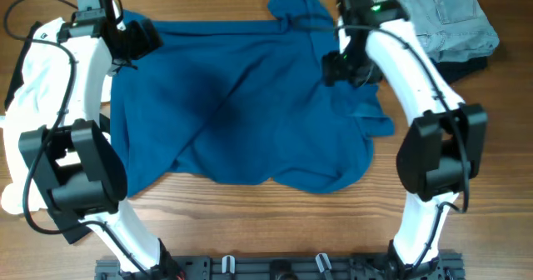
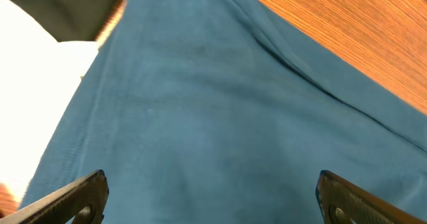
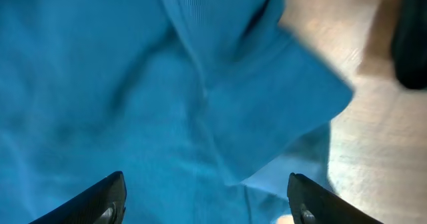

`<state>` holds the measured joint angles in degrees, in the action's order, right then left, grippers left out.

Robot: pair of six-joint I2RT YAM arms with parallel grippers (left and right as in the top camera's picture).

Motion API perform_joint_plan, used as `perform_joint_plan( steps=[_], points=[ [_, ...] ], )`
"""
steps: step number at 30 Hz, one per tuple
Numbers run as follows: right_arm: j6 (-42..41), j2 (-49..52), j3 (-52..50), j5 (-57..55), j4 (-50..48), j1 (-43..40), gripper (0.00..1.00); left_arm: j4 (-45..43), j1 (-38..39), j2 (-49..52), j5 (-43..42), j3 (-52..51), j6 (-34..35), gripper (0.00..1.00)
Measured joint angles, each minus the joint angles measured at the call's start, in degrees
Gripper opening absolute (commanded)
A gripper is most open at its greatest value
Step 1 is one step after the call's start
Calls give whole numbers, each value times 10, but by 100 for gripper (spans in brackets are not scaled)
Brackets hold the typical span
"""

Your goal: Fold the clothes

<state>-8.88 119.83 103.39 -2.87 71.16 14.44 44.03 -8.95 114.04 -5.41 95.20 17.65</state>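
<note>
Wood-grain counter [image 1: 250, 230], light brown. Blue shirt [image 1: 241, 105] spread out on it, rumpled. Pale jeans [image 1: 445, 17] near shirt's far right corner. Left jaws, right jaws over shirt, both wide apart, holding nothing.

light: bright, even | shadow: soft dark patch on shirt [image 1: 208, 88] | right wrist: motion-blurred | left wrist: blown-out white at left

no readable text, no labels, brands, numbers or signs
</note>
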Motion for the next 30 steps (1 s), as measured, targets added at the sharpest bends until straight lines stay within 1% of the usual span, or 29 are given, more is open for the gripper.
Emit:
perform_joint_plan(
  steps=[3,4,11,14,22,26,27,28,29,30],
  points=[
    [-10,1,-24,-26,-2,10,72,7,-12,0,0,0,0,100],
    [-15,1,-32,-38,-6,12,70,9,-16,0,0,0,0,100],
    [-41,1,-88,-103,-78,20,63,21,-28,0,0,0,0,100],
    [-46,1,-105,-113,-104,23,56,23,-28,0,0,0,0,100],
    [-45,1,-134,-124,-137,30,52,23,-28,0,0,0,0,100],
    [-40,1,-145,-125,-153,30,47,23,-28,0,0,0,0,100],
    [-39,1,-147,-126,-158,30,44,23,-28,0,0,0,0,100],
    [-37,1,-149,-126,-161,30,37,23,-28,0,0,0,0,100],
    [-35,1,-150,-127,-162,30,33,23,-28,0,0,0,0,100],
    [-33,1,-151,-130,-163,30,31,23,-28,0,0,0,0,100]
  ],
)
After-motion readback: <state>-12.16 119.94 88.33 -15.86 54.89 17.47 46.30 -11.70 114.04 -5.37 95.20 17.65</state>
